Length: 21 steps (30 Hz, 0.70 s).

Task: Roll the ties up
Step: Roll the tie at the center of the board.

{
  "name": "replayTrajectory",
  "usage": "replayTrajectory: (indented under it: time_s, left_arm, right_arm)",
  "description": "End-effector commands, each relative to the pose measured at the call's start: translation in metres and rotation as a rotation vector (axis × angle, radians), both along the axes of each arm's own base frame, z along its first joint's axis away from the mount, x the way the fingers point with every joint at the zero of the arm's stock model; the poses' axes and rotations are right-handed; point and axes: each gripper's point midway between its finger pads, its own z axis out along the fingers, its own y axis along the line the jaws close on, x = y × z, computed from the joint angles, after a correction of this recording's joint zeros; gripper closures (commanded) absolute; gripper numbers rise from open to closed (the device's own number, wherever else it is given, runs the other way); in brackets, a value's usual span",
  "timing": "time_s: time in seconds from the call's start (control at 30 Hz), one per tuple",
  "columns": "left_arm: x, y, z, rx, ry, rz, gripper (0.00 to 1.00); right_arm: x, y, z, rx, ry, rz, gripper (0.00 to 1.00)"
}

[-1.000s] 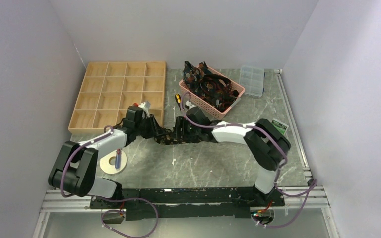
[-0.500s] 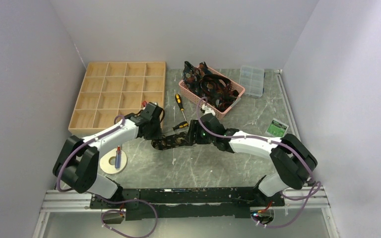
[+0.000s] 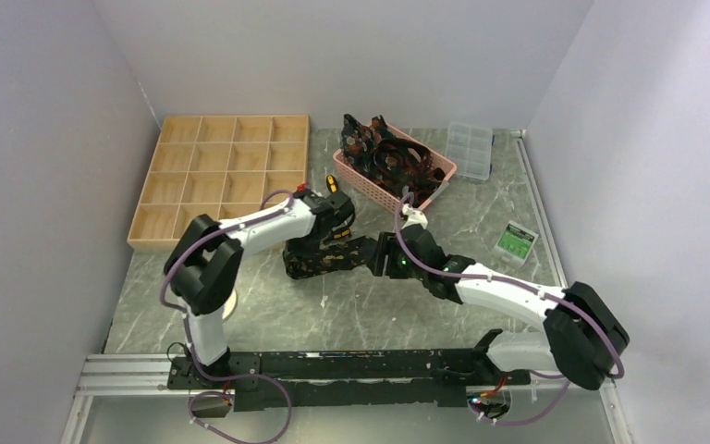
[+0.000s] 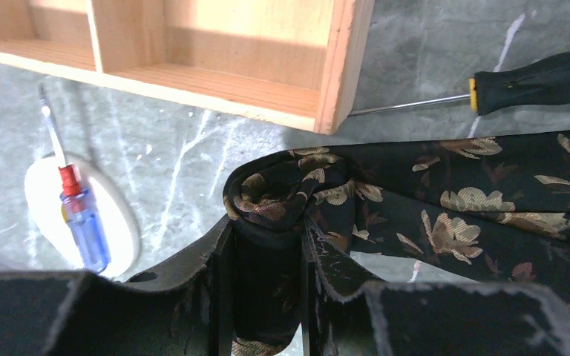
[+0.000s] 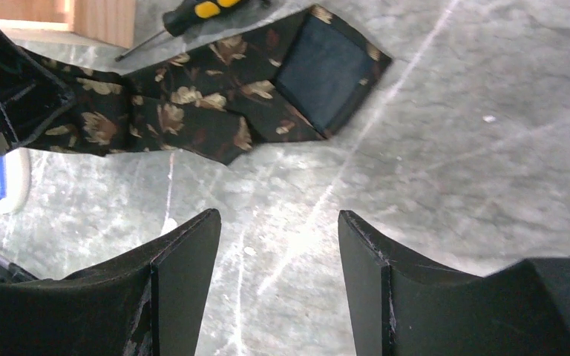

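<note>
Left gripper (image 4: 266,239): clamped on the tie's (image 4: 453,200) rolled end; we have turned it, still by the tray (image 4: 338,74) corner
Tie: centre of the top view; small roll begun, the rest trailing right
Right gripper (image 5: 276,216): jaws apart, empty; backed off, the pointed end at the wrist view's top
Meaning: we judge rolling barely started; more ties (image 3: 393,159) wait in the basket (image 3: 370,187)

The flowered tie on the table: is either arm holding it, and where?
The left jaws pinch the tie at its coiled end; the right jaws stand open, empty.

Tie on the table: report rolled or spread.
Partly rolled: the tie coils at one end inside the left end effector; the rest lies flat.
</note>
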Motion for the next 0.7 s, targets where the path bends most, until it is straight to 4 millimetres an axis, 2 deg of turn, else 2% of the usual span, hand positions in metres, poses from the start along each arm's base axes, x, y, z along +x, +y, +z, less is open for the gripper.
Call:
replayTrajectory:
  time_s: [0.0,0.27,0.5,0.67]
  left_arm:
    - [-0.008,0.010,0.014,0.196,0.008,0.027,0.97]
    - [-0.004,-0.030,0.008,0.245,0.024,-0.016,0.97]
    - [-0.003,-0.059,-0.016,0.246,0.060,-0.061,0.97]
    - [0.000,-0.075,-0.029,0.200,0.075,-0.088,0.86]
  right_arm:
    - [-0.003,-0.024,0.001,-0.030,-0.034,-0.039,0.36]
    - [-0.016,-0.043,-0.002,-0.025,-0.039,-0.060,0.36]
    - [-0.022,-0.049,-0.002,-0.017,-0.044,-0.065,0.35]
    - [-0.025,-0.052,-0.003,-0.018,-0.044,-0.069,0.35]
